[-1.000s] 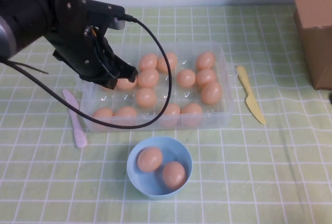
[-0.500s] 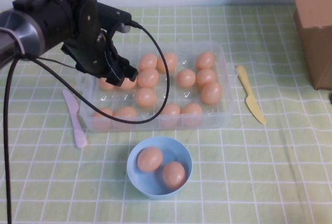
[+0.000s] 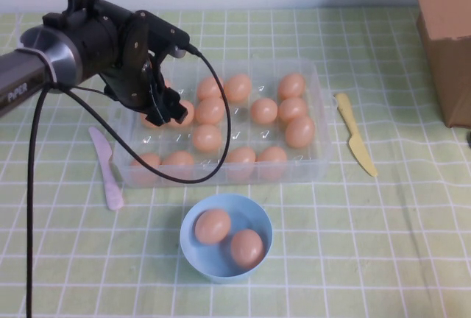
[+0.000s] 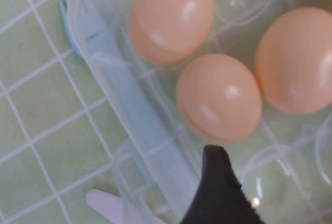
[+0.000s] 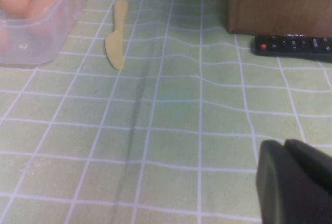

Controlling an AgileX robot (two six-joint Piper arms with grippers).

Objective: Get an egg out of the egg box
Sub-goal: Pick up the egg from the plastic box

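Observation:
The clear plastic egg box holds several tan eggs. My left gripper is just above the box's left part, over the eggs there. In the left wrist view one black fingertip sits just short of an egg, with two more eggs beside it. Only that one finger shows, nothing is between the jaws, and the gripper looks open. My right gripper is shut and empty, low over the cloth at the right, outside the high view.
A blue bowl with two eggs stands in front of the box. A pink plastic knife lies left of the box and a yellow one right of it. A cardboard box and a remote are at the far right.
My left arm has swung back and to the left, and its gripper has shifted lower over the box's left part. The eggs have not moved.

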